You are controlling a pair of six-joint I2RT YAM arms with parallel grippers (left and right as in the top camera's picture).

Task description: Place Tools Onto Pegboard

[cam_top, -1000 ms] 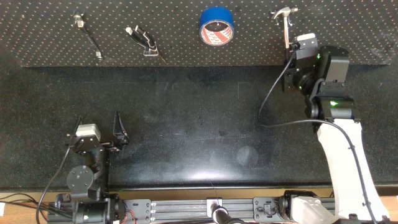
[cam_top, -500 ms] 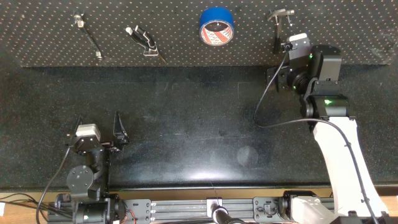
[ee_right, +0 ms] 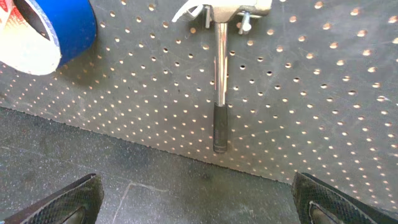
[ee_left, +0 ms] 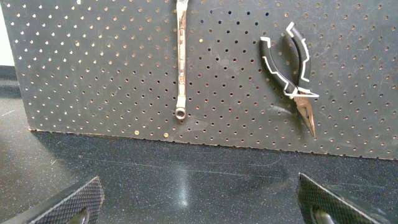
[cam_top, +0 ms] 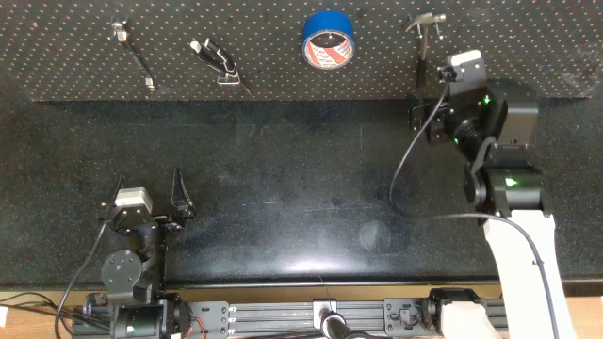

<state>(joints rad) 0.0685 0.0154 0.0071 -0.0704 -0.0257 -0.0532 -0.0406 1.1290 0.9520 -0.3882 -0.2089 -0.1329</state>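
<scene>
Hammer (ee_right: pixel 220 87) now hangs free on pegboard (cam_top: pixel 273 38), far right. Right gripper (ee_right: pixel 198 202) backed off toward near side, fingers spread, empty. Left gripper (ee_left: pixel 199 200) unmoved, fingers apart.

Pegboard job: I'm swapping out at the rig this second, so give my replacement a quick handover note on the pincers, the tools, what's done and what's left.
Left pincer: open, empty, low over the table near its own base, facing the pegboard.
Right pincer: open, empty, just in front of the hammer, not touching it.
Tools: wrench, pliers, blue tape roll and hammer all hang on the pegboard.
Done: all four are hung.
Left: no loose tool shows on the table; probably just draw the right arm back.
</scene>
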